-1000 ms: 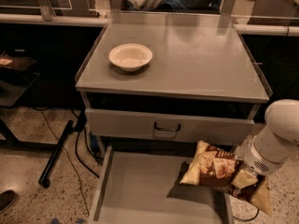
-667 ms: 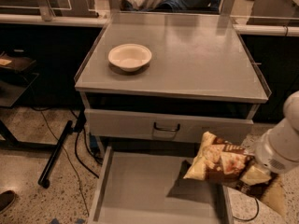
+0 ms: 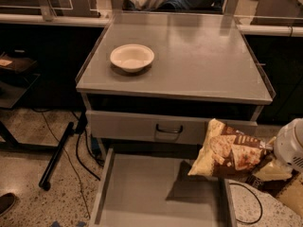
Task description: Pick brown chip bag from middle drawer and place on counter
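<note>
The brown chip bag hangs in the air above the right side of the open middle drawer, level with the drawer front above it. My gripper is at the bag's right end, shut on it, below my white arm. The bag casts a shadow on the drawer floor. The counter lies above and behind.
A round cream bowl sits on the counter's left side. The closed gray drawer front with a small black handle is just below the counter. A black pole and cables lie on the floor at left.
The bag has risen higher above the drawer and slightly right, and now hangs level. My arm has moved right and up with it.
</note>
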Available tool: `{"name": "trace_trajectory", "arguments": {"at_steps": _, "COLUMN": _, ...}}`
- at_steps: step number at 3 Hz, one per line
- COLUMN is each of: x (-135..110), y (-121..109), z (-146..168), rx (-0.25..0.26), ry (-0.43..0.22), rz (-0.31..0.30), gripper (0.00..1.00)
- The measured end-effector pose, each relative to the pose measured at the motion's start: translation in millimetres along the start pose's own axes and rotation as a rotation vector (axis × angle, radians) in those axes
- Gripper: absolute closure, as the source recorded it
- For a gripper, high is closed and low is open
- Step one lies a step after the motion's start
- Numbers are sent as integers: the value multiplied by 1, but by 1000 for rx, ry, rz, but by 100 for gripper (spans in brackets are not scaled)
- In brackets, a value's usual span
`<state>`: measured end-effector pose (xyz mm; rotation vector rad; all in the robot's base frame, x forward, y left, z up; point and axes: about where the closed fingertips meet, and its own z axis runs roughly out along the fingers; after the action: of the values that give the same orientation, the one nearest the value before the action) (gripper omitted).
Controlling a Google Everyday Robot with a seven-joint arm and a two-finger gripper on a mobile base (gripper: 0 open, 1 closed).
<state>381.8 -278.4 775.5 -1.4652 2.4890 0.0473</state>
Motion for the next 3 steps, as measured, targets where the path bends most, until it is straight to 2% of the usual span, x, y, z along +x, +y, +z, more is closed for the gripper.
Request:
{"name": "trace_trajectory", "arguments": {"at_steps": 1, "x": -15, "y": -26, "z": -26, "rx": 49, "ry": -38, "rz": 21, "gripper": 100}}
{"name": "trace_trajectory", "arguments": {"at_steps": 2, "x": -42, "y": -63, "z": -65, "rx": 93, "ry": -81, "rz": 38, "gripper": 100}}
{"name": "trace_trajectory", "arguments": {"at_steps": 3, "x": -54, "y": -78, "z": -90, "rx": 145, "ry": -113, "rz": 28, "gripper": 100}}
